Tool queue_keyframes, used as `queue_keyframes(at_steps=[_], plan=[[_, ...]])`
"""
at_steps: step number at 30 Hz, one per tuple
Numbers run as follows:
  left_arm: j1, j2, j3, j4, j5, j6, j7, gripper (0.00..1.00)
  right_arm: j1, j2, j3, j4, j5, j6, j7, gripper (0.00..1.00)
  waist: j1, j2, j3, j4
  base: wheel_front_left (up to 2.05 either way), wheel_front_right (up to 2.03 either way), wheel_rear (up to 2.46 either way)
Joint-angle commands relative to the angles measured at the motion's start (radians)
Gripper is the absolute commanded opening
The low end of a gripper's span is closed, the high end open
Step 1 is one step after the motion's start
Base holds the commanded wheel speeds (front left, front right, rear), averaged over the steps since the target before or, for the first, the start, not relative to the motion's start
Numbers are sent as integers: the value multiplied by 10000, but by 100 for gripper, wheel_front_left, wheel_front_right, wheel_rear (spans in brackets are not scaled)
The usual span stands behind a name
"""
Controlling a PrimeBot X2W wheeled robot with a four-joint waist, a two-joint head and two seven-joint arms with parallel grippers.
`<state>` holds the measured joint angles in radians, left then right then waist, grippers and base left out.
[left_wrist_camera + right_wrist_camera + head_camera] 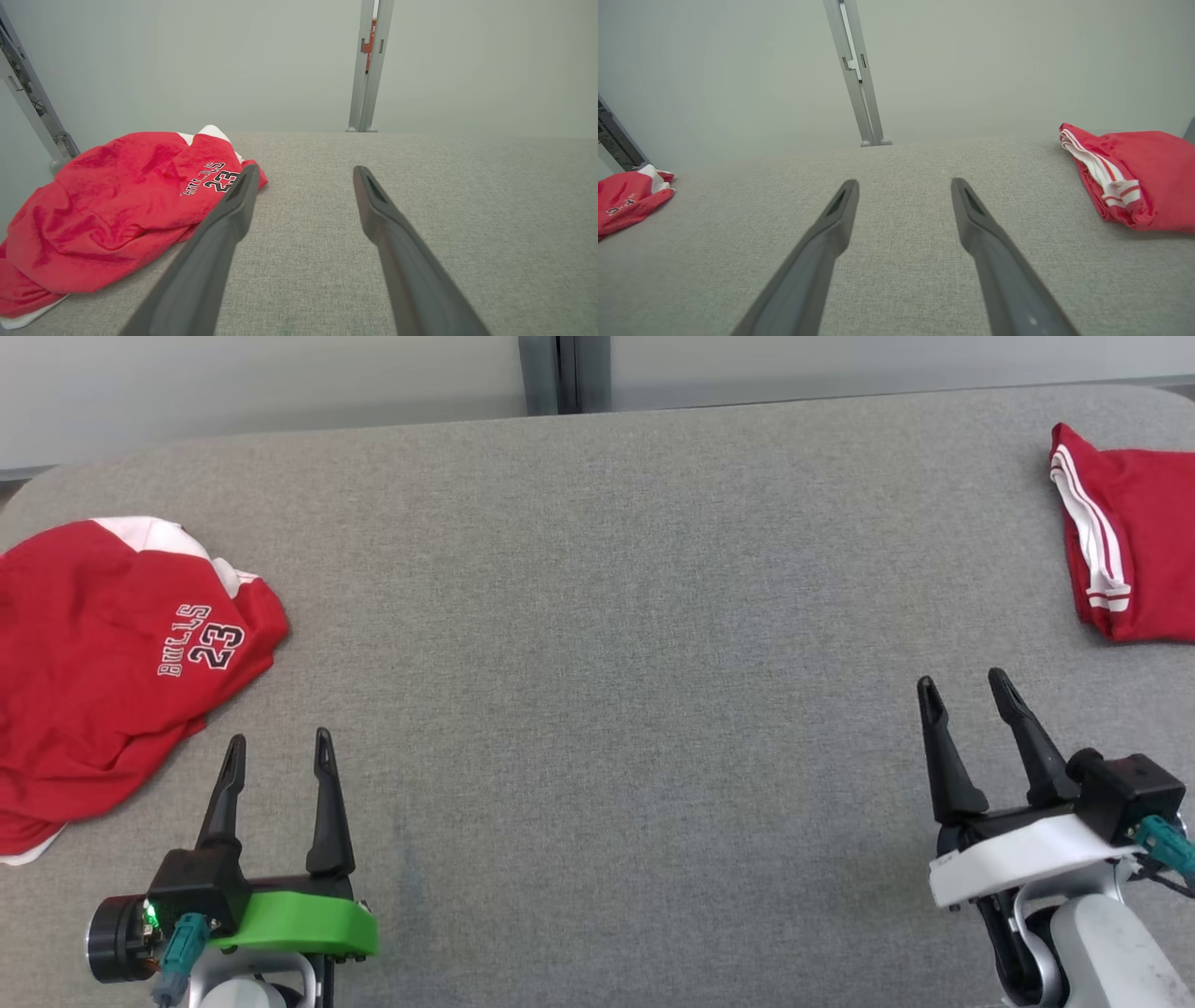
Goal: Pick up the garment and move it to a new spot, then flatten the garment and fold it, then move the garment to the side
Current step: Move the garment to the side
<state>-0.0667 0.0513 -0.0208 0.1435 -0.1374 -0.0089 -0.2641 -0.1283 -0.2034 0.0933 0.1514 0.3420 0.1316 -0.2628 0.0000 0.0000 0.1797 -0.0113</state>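
A crumpled red garment [103, 663] with white trim and the print "BULLS 23" lies at the table's left edge; the left wrist view shows this garment [117, 205] heaped left of the fingers, and it appears small at far left as the garment [626, 200]. My left gripper [277, 751] hovers open just right of its lower edge, empty, apart from the cloth; its own camera shows the left gripper [306, 175] over bare table. My right gripper [962, 686] stands open and empty at the lower right, seen as the right gripper [903, 186] above grey fabric.
A folded red garment with white stripes [1125, 537] lies at the far right edge, also visible as the folded garment [1134, 177]. The grey cloth-covered table [597, 616] spans the view. A grey metal post [560, 373] rises behind the far edge against a pale wall.
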Motion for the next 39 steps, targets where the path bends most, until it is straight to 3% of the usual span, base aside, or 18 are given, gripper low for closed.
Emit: queue_keyframes(at_steps=[1,11,39], plan=[[173,2,-2,57,-57,-39,2,100,277,157,-144,-126,-146,-19,-25,100,0,0,-208,104,0,0,0],[373,0,-22,119,-158,-48,3,100,1096,830,-507,-644,-492,-17,-25,100,0,0,-698,253,0,0,0],[507,-1,21,174,-45,-115,3,100,1279,803,-357,-440,-485,-17,-25,100,0,0,-1014,323,0,0,0]])
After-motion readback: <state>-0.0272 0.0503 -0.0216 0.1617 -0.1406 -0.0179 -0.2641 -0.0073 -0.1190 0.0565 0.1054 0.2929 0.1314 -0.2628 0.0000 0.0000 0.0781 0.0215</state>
